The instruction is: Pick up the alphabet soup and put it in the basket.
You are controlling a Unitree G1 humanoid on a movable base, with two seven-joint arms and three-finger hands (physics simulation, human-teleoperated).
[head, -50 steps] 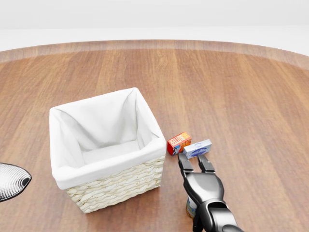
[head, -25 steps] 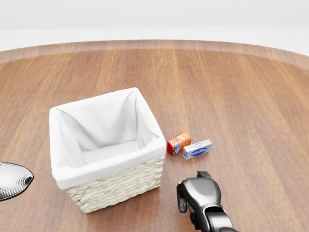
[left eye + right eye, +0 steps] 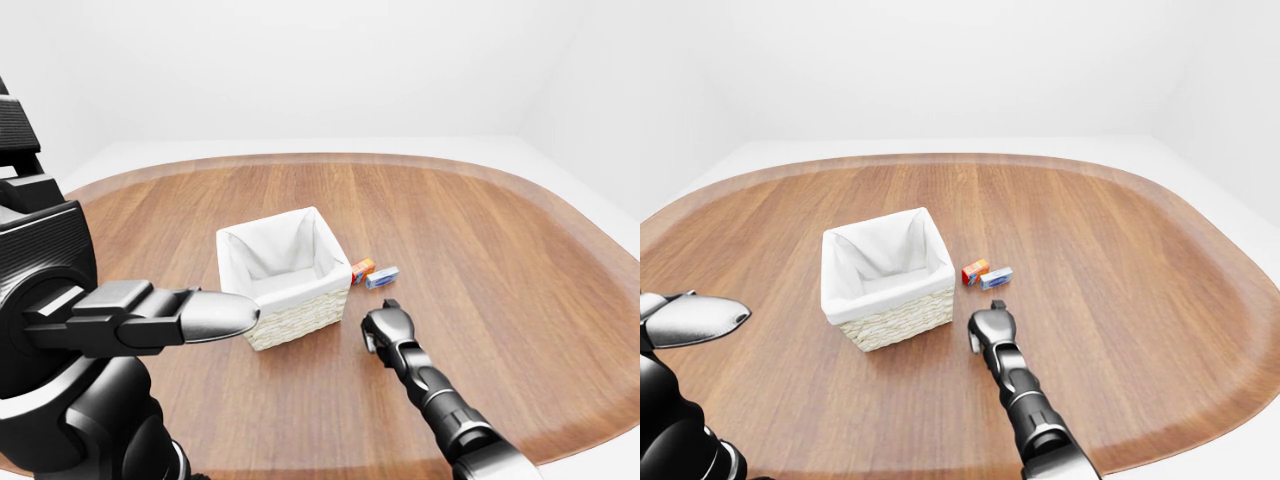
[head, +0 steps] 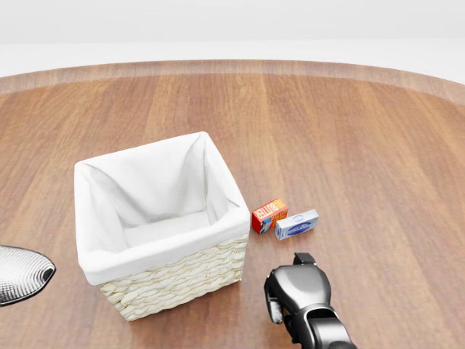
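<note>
- The right hand point(image 4: 296, 289), dark grey and glossy, sits at the bottom of the head view, just right of the basket's lower right corner; its fingers curl downward, but whether they close on anything cannot be told.
- The alphabet soup can cannot be made out; the hand covers the spot beneath it.
- The woven wicker basket with a white cloth liner point(image 4: 159, 270) stands on the round wooden table point(image 4: 349, 138).
- A small red-and-orange box point(image 4: 269, 215) lies just right of the basket, touching a small blue-and-white box point(image 4: 296, 225) on its far side.
- Only a smooth, rounded part of the left arm shows left of the basket, with no fingers in view.
</note>
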